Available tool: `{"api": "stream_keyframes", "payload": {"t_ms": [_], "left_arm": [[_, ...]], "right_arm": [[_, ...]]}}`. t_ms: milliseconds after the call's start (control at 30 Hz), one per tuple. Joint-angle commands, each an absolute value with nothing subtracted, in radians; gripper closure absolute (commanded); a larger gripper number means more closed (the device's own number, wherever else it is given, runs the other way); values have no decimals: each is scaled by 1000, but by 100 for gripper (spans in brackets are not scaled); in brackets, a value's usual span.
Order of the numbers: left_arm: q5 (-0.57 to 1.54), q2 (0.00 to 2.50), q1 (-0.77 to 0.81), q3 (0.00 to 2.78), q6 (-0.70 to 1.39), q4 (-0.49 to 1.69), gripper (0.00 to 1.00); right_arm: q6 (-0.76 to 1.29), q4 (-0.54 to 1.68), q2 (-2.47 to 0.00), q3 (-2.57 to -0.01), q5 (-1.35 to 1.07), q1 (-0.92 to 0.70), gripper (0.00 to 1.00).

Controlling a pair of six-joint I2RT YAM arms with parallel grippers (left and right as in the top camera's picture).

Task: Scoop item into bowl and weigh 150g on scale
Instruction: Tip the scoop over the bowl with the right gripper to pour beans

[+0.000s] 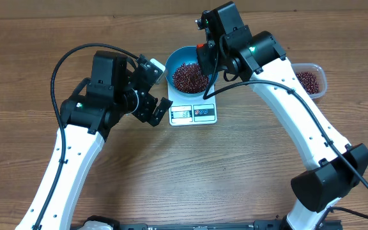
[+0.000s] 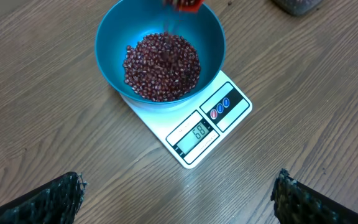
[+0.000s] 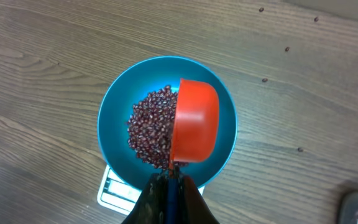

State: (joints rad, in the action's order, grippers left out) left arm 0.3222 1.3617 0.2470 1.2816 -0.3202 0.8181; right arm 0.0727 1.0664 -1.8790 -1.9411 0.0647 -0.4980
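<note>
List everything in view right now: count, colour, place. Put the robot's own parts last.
red-brown beans: one heap, maroon, in the bowl
bowl: 1, bright blue, on the scale
scale: 1, white, mid-table, display lit
scoop: 1, orange-red, tipped over the bowl
tub: 1, clear, with more beans, on the robot's right
table: 1, brown wood
left hand: 1, black, open, empty, near the scale
right hand: 1, black, shut on the scoop's handle, above the bowl

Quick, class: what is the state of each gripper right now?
Left gripper: open, holding nothing.
Right gripper: closed on the red scoop, tipped over the blue bowl.
</note>
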Motion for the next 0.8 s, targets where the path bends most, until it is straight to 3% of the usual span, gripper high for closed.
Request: {"api": "stream_keyframes", "payload": {"t_ms": [0,333,600,767], "left_arm": [[330,1367,242,1278,-314,815,1],[330,1367,242,1278,-314,815,0],[330,1367,242,1278,-314,815,1],[330,1367,242,1278,-314,815,1]], "right_arm": [[44,1058,-1874,-1965,84,-498,96],[-25,1079,-1874,-1963,86,-547,96],[-36,1069,-1874,-1963,299,-611,96],[-44,1065,-1874,-1963,313,-617,96]]}}
